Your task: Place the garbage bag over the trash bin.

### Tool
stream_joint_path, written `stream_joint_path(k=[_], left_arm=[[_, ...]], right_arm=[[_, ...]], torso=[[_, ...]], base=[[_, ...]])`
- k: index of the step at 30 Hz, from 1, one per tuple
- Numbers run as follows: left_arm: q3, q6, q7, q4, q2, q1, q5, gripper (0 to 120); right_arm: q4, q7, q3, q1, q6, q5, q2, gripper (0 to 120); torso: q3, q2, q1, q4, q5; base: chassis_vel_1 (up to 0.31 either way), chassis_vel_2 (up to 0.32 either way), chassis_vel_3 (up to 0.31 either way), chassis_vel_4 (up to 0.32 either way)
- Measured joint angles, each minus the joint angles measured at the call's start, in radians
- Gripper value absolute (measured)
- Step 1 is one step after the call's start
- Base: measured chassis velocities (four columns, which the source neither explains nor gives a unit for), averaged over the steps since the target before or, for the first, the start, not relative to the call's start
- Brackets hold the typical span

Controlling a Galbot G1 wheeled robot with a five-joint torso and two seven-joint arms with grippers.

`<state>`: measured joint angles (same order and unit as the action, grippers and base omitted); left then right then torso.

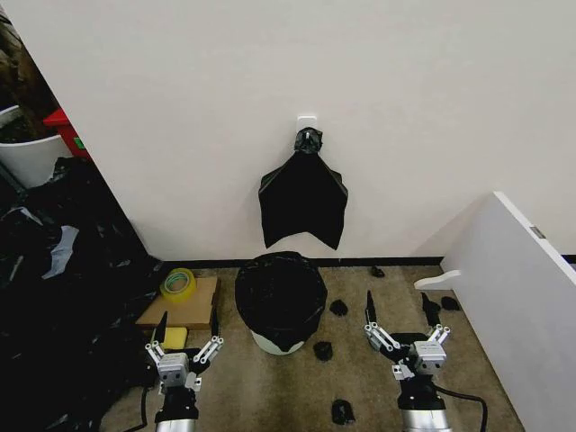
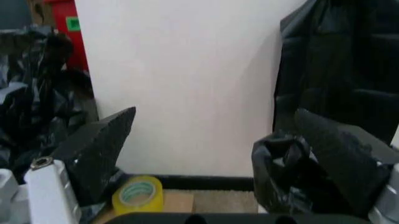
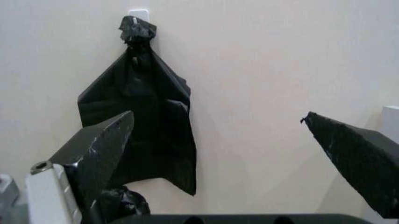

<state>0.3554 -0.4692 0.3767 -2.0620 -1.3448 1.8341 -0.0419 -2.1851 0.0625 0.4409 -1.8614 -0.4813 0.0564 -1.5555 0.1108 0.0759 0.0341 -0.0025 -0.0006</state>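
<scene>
the garbage bag [image 1: 281,297] is draped on the trash bin [image 1: 274,342] by the wall, and it could be pulled off if snagged by the left gripper [image 1: 184,337] or right gripper [image 1: 403,322], both wide open and empty.

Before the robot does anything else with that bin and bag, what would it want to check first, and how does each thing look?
1. Garbage bag over the trash bin: ok, black plastic covers its top and most of its sides; white base shows.
2. Bin upright on the floor: ok.
3. Left gripper open and holding nothing: ok, beside the tape roll.
4. Right gripper open and holding nothing: ok, to the bin's right.
5. Bag tucked evenly around the rim: cannot tell.
6. Hanging bag bunch on the wall hook: ok, apart from both grippers.
</scene>
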Motion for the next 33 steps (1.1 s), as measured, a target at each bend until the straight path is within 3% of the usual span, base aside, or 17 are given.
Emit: stream_joint_path(k=[16,20,33], left_arm=[[0.002,0.008,0.000,0.033,-0.001,-0.047,0.003,100],[0.009,0.002,-0.024,0.021,-0.006,-0.085,0.065,100],[-0.014,0.053,-0.007,0.054,0.027,-0.124,-0.074,100]], right_arm=[[0.000,0.000,0.000,0.000,0.002,-0.001,0.001,100],[0.000,0.000,0.000,0.000,0.002,-0.001,0.001,100],[0.001,0.000,0.000,0.000,0.002,-0.002,0.001,100]], torso=[[0.000,0.000,0.000,0.0000,0.0000],[0.000,0.000,0.000,-0.0001,0.0000],[0.000,0.000,0.000,0.0002,0.0000]], base=[[0.000,0.000,0.000,0.000],[0.000,0.000,0.000,0.000],[0.000,0.000,0.000,0.000]])
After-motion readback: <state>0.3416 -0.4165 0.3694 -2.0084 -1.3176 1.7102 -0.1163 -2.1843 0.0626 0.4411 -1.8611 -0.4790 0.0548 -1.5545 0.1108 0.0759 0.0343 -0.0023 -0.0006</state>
